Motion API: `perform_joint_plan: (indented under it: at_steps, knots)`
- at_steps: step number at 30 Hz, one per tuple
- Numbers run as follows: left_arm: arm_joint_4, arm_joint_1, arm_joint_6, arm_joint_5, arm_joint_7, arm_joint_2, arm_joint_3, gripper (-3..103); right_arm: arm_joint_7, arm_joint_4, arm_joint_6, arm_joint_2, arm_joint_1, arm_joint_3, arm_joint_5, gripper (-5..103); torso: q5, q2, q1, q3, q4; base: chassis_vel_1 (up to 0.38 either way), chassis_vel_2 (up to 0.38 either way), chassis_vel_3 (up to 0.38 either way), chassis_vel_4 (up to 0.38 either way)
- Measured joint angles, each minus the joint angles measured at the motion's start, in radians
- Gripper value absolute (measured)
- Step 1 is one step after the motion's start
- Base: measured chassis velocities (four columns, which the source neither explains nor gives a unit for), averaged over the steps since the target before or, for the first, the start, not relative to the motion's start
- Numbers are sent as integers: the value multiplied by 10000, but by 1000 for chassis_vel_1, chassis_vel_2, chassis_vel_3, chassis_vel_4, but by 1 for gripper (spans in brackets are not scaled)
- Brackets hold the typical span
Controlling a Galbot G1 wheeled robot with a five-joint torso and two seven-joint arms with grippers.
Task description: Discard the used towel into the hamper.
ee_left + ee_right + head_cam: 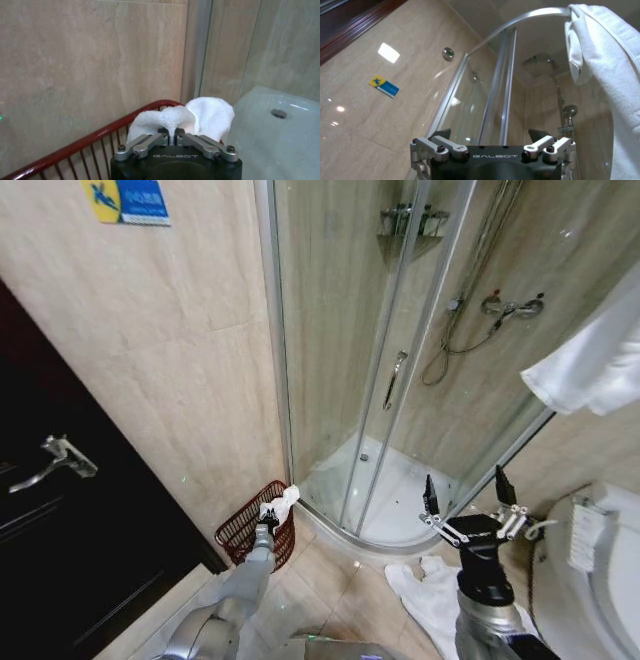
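Observation:
My left gripper (268, 518) is shut on a white towel (283, 503) and holds it over the rim of the hamper (245, 538), a small reddish-brown open-weave basket on the floor against the tiled wall. In the left wrist view the towel (200, 116) bunches up just beyond the closed fingers (145, 142), above the hamper's red rim (90, 137). My right gripper (468, 498) is raised, pointing upward near the shower enclosure, open with nothing between its fingertips (440, 134).
A curved glass shower enclosure (400, 380) stands right behind the hamper. Another white towel (430, 595) lies on the floor by my right arm, and one hangs at the upper right (590, 365). A dark door (60, 510) is at left, a toilet (600, 570) at right.

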Motion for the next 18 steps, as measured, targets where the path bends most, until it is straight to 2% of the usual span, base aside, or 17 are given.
perform_joint_plan:
  at_steps: [4,10,12,13,14,15,16,17,18]
  knots:
    - [105,-123,271,24,-149,30,36,3,-220,-63,0,-15,-14,81,278,100,1,3,-12,-3,5,11,-4,-15,9]
    - [249,-262,304,21,-169,17,43,3,-256,-40,0,0,-25,87,314,100,2,5,-13,-3,6,24,-8,-21,26]
    - [234,-297,611,106,-355,-21,82,3,-248,-19,0,2,-40,132,337,100,0,4,-9,-2,4,0,0,0,0]
    - [77,-229,1162,421,-484,-12,90,9,-247,-20,0,2,-57,153,348,100,1,4,-6,-2,3,0,0,0,0]
    - [77,-229,1162,421,-484,-12,90,9,-247,-20,0,2,-57,153,348,100,1,4,-6,-2,3,0,0,0,0]
    - [-87,-116,1496,614,-416,17,89,15,-246,-25,0,8,-73,157,355,100,0,4,-6,-2,3,0,0,0,0]
    - [-211,49,1868,869,-297,76,69,25,-247,-49,0,21,-106,168,382,100,1,4,-6,-2,4,0,0,0,0]
    - [-211,49,1868,869,-297,76,69,25,-247,-49,0,21,-106,168,382,100,1,4,-6,-2,4,0,0,0,0]
    - [-256,143,1981,973,-253,99,54,30,-249,-89,0,23,-120,172,449,100,0,4,-6,-1,6,0,0,0,0]
